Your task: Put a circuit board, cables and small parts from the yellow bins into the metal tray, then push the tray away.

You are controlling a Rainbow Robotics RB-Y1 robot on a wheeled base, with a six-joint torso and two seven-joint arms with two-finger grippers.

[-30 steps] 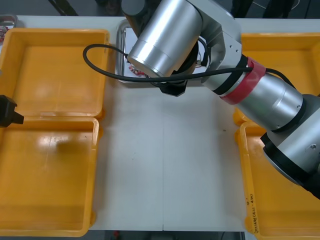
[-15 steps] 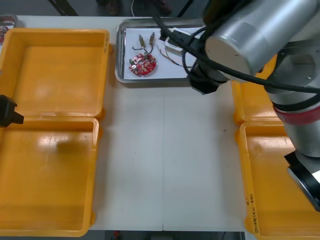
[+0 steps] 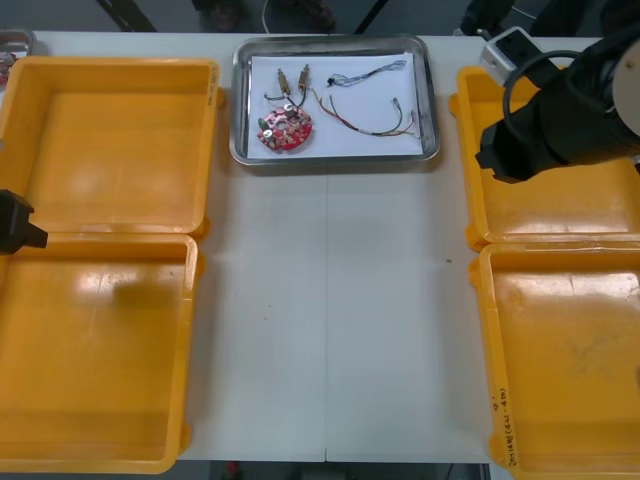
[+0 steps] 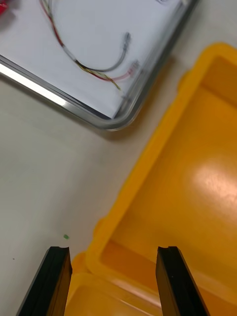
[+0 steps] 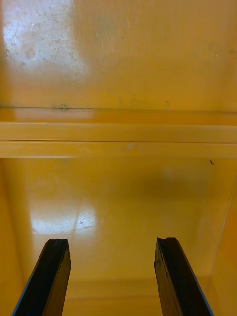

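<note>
Light table (image 3: pixel 330 320) carried the metal tray (image 3: pixel 330 163) at twelve o'clock, loaded with circuit board (image 3: pixel 284 130), cables (image 3: pixel 365 118) and small metal parts (image 3: pixel 288 80). With loading seemingly done, the right gripper (image 4: pixel 112 254) hung empty, fingers apart, over the two-o'clock yellow bin (image 3: pixel 560 210). The left gripper (image 5: pixel 112 247), likewise spread, waited at nine.

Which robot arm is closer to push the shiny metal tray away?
Right, probably. The right gripper, open, hangs at the far right yellow bin, beside the shiny metal tray; the left gripper, open, sits over the left yellow bins, farther off.

Wide bare lane down table (image 3: pixel 330 320) mid btwn yellow bins (image 3: pixel 192 300); metal tray (image 3: pixel 335 160) closes far end, right arm (image 3: pixel 570 120) hangs over far-right one.
</note>
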